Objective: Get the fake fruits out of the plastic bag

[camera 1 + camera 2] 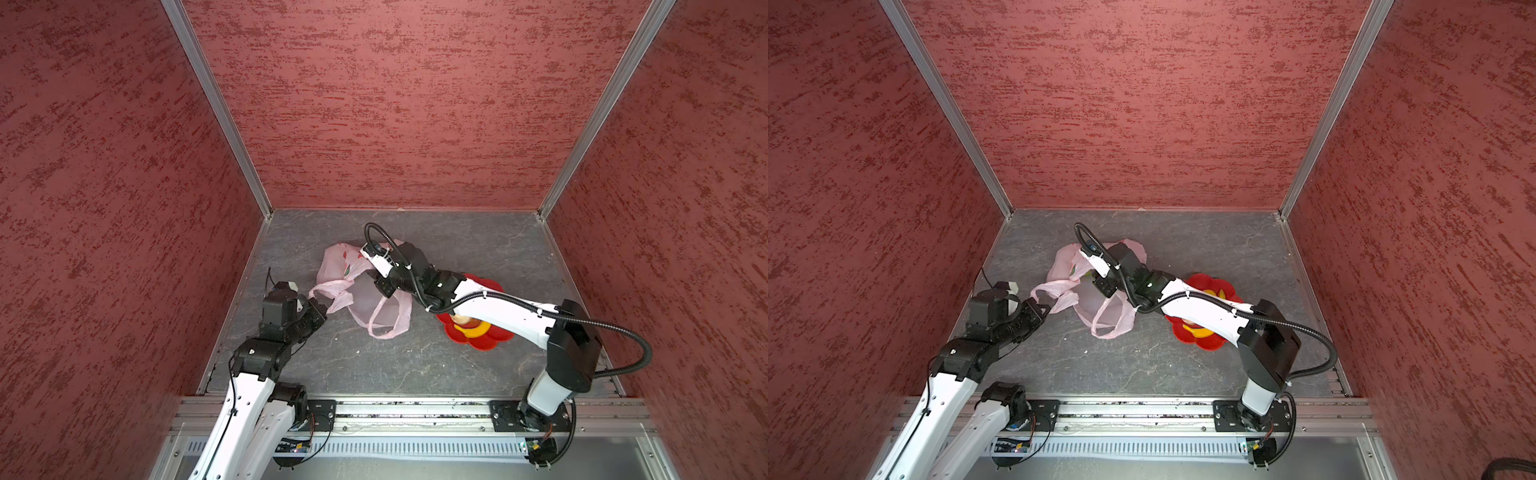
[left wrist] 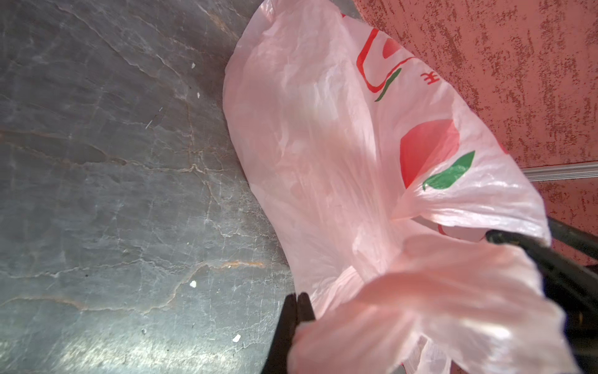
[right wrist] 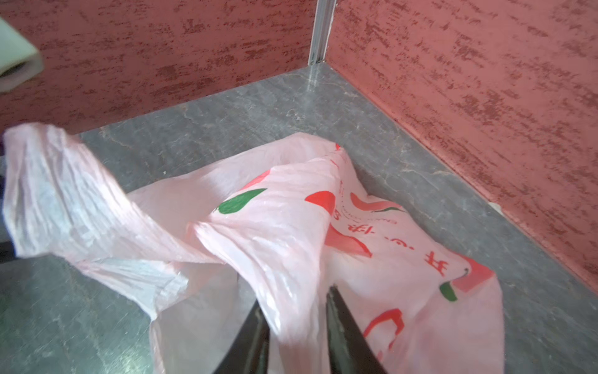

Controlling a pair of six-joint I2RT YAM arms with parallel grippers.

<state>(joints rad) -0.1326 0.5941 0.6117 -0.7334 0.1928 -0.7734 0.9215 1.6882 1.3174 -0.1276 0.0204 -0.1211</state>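
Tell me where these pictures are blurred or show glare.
Left wrist view: the bag is out of focus at its near fold, and the table gleams in patches. Right wrist view: the raised handle is soft. Both top views: sharp, evenly lit, soft shadows.

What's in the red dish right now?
A yellow banana and a pale beige ball lie in the red dish. The right arm covers the dish's middle, so anything else there is hidden.

The left arm (image 1: 245, 415) holds jaws shut, the right arm (image 1: 498, 309) jaws parted.
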